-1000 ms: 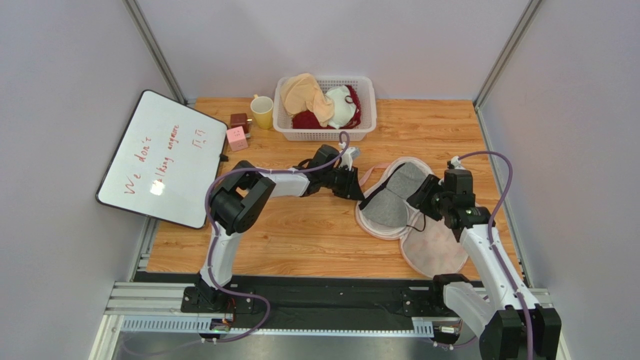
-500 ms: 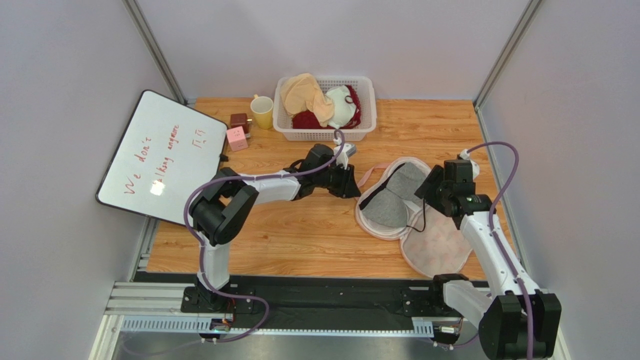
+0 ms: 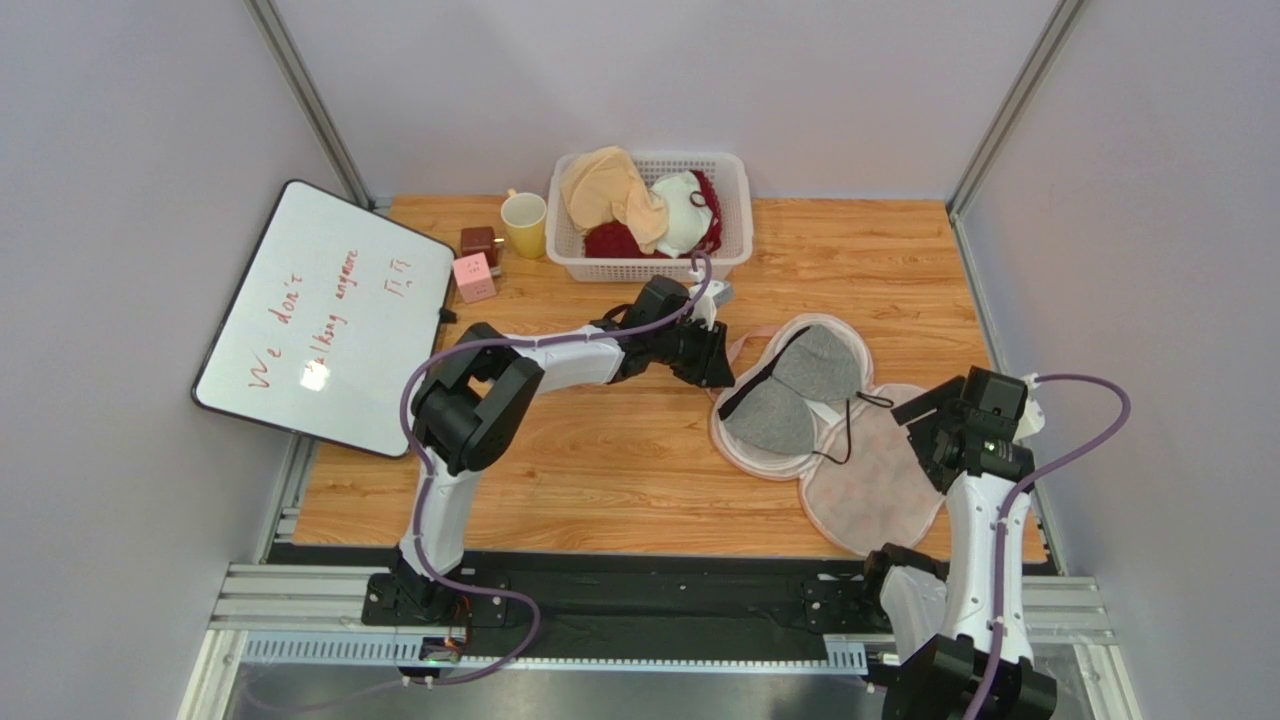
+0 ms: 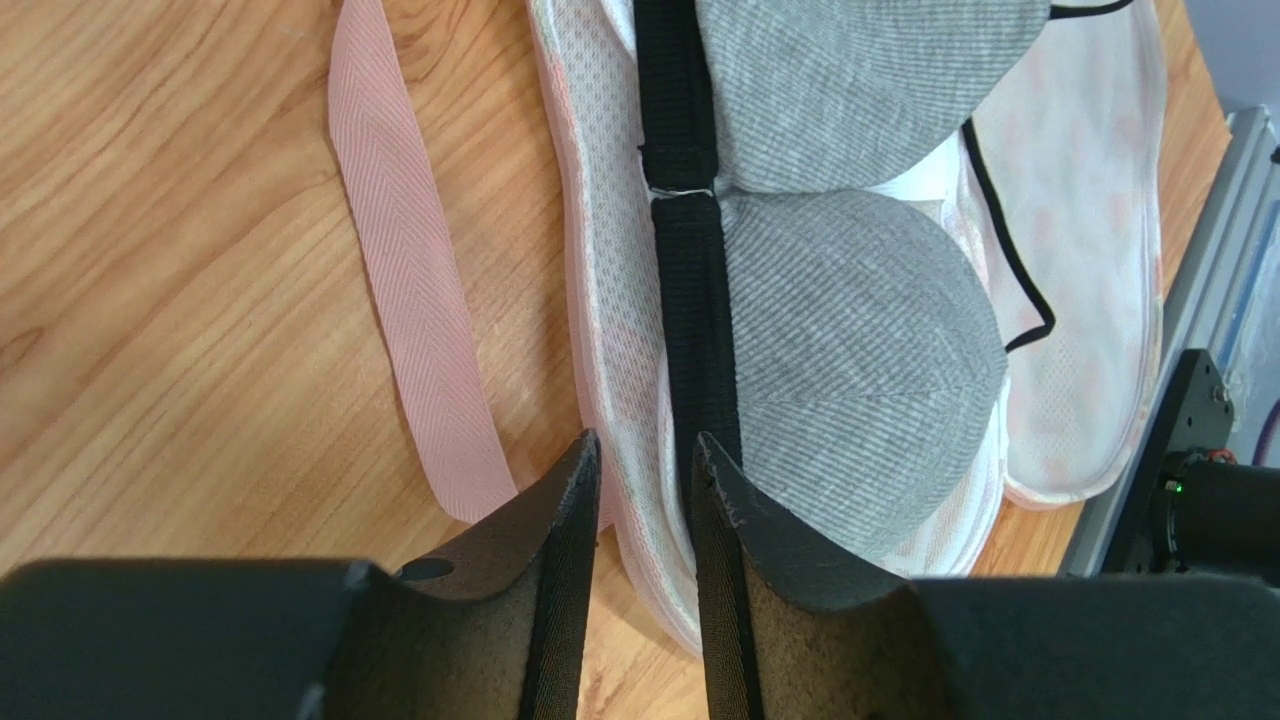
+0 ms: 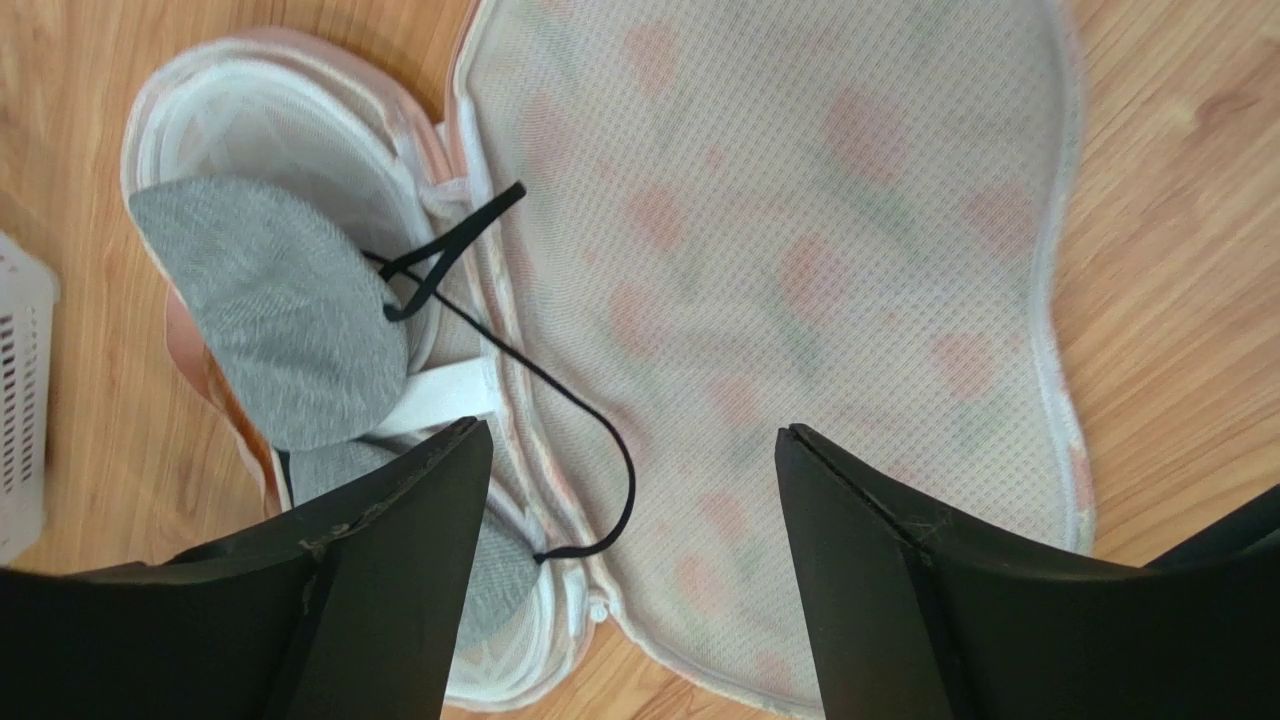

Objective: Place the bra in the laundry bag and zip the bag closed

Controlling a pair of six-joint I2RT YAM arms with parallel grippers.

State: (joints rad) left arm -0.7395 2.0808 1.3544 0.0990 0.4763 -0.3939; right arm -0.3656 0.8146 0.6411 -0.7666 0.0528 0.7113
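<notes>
The heather-grey bra [image 3: 789,393] lies cups-up in the left half of the laundry bag [image 3: 879,488], which is spread open like a clamshell. In the left wrist view the bra [image 4: 857,315] and its black band rest on the bag's white mesh rim [image 4: 601,300]. My left gripper [image 4: 643,438] hovers at that rim, narrowly open with nothing between its fingers. My right gripper [image 5: 633,429] stands wide open above the bag's printed flap [image 5: 796,255], empty. A thin black strap [image 5: 586,405] trails from the bra [image 5: 278,308] onto the flap. From above, the left gripper [image 3: 718,360] is at the bag's left edge and the right gripper [image 3: 924,425] at its right.
A pink ribbon loop [image 4: 413,285] of the bag lies on the wood left of the rim. A white slatted basket [image 3: 646,272] with other bras stands at the back. A yellow cup [image 3: 525,225], two small cubes [image 3: 473,276] and a whiteboard [image 3: 323,315] are at the left.
My right arm has drawn back to the right, off the bra, and its jaws have opened wider. The left gripper has shifted slightly toward the back at the bag's edge.
</notes>
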